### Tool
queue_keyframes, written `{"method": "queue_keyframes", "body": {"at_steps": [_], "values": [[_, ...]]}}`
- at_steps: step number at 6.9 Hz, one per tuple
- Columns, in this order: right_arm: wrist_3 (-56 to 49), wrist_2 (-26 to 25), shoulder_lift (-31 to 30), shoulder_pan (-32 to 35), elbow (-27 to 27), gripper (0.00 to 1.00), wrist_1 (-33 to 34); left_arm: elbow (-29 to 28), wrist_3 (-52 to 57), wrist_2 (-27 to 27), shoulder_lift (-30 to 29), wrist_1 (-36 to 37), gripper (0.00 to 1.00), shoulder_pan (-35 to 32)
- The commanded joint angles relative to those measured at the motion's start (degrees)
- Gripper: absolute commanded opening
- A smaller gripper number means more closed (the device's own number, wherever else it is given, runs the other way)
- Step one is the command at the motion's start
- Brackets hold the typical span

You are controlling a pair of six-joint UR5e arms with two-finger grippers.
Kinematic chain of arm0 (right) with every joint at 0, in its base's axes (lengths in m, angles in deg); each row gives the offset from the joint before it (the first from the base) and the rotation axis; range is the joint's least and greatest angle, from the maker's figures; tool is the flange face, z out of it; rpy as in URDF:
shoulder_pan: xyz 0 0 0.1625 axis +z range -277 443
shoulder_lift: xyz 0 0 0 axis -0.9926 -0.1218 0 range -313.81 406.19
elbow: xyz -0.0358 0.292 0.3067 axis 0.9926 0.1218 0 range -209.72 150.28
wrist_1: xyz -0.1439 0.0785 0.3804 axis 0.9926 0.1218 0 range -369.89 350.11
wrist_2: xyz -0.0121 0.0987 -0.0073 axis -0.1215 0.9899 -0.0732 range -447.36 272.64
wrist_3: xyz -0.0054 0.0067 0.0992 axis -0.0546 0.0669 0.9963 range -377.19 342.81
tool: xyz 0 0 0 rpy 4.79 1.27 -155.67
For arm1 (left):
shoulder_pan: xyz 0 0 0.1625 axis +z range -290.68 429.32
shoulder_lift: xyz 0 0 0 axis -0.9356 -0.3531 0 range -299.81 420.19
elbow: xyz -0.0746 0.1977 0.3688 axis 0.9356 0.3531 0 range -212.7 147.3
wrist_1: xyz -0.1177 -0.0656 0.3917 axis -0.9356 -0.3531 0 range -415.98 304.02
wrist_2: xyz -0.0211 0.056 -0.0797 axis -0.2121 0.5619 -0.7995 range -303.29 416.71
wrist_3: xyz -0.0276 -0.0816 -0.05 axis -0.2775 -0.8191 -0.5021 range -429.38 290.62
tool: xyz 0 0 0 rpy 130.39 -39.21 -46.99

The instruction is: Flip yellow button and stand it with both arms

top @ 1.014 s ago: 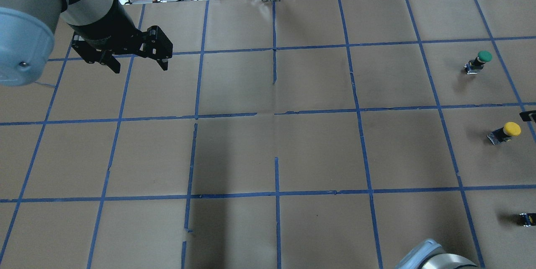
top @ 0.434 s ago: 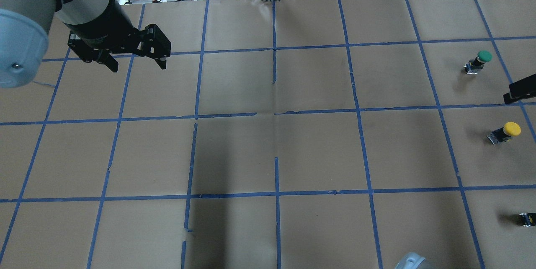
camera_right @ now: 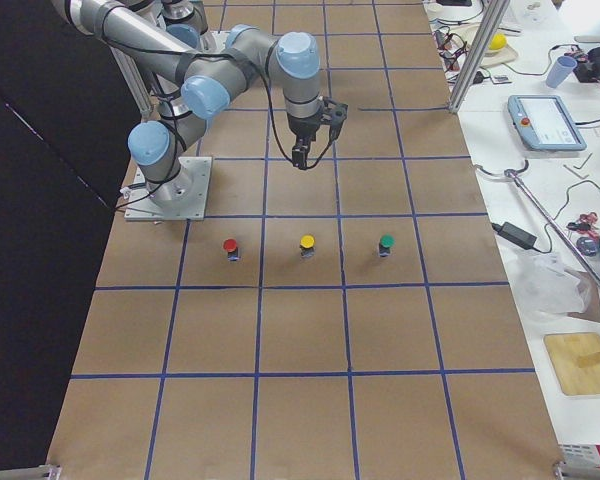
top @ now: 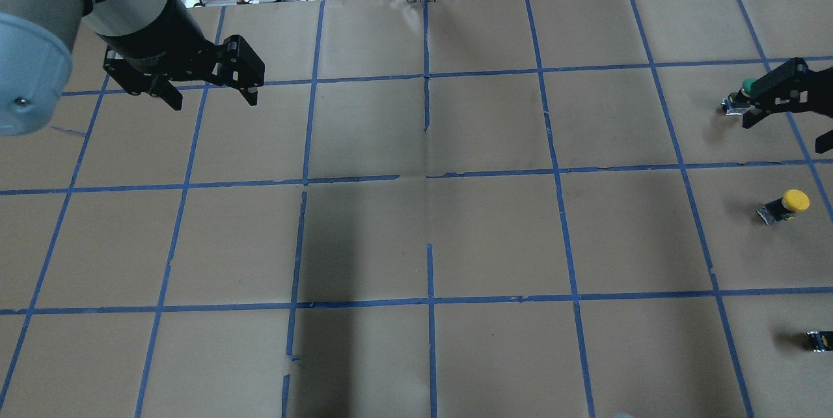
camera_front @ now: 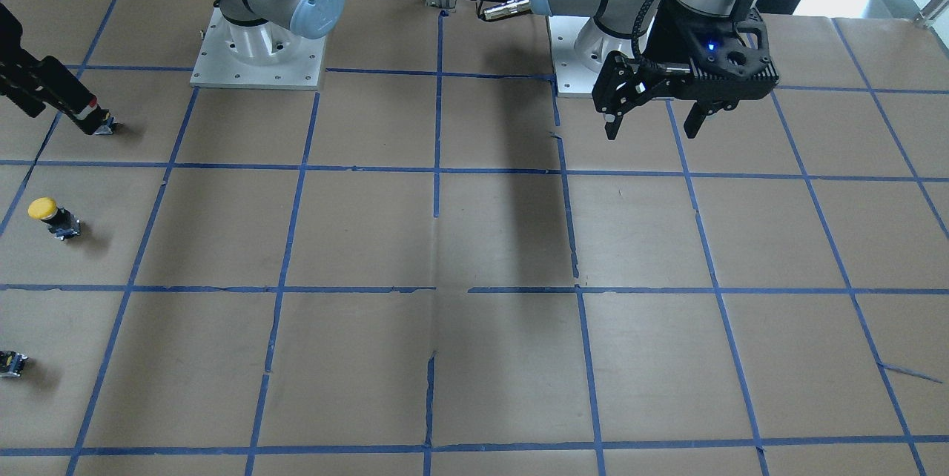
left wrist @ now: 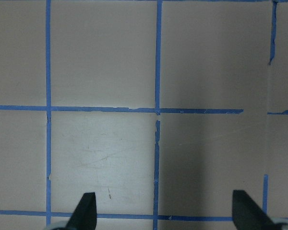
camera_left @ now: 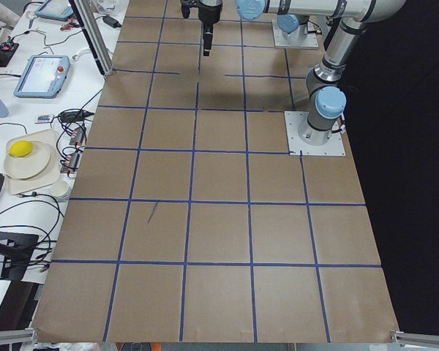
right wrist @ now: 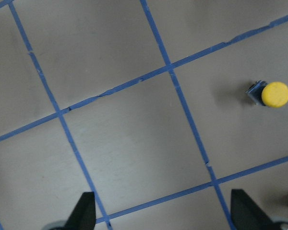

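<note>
The yellow button (top: 787,204) stands upright on the brown paper at the table's right; it also shows in the front view (camera_front: 48,214), the right side view (camera_right: 307,245) and the right wrist view (right wrist: 271,94). My right gripper (top: 786,131) is open and empty, held in the air near the button and not touching it. In its wrist view (right wrist: 163,213) the button lies far up and right of the fingers. My left gripper (top: 213,100) is open and empty, far away over the table's left; it also shows in the front view (camera_front: 652,131).
A green-capped button (top: 750,87) sits beyond the yellow one, partly behind my right gripper. A red-capped button (camera_right: 230,246) sits on the robot's side of it. A small dark block (top: 819,340) shows at the right edge. Blue tape lines grid the paper.
My right gripper has come in from the right edge and moved up the overhead view, now overlapping the green button. My left gripper has barely moved. The yellow button has not moved.
</note>
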Motion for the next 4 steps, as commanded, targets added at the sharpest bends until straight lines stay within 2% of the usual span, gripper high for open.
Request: {"method": "queue_keyframes", "body": {"at_steps": [1,2,3,4], "values": [[12.5,-2.2,-0.4,11.0,3.1,1.00,-3.9,-0.2,0.0,-0.1,0.4,-0.1,1.00,0.0],[19.9,-3.8,-0.2,17.5,4.2,1.00,-4.7,-0.6,0.0,-0.1,0.5,-0.1,1.00,0.1],[21.8,-4.9,0.0,22.5,5.9,1.00,-4.7,-0.6,0.1,-0.1,0.8,-0.1,1.00,0.1],[21.9,-6.5,0.5,24.4,7.0,1.00,-6.6,-0.9,0.1,-0.1,1.0,-0.5,1.00,0.1]]}}
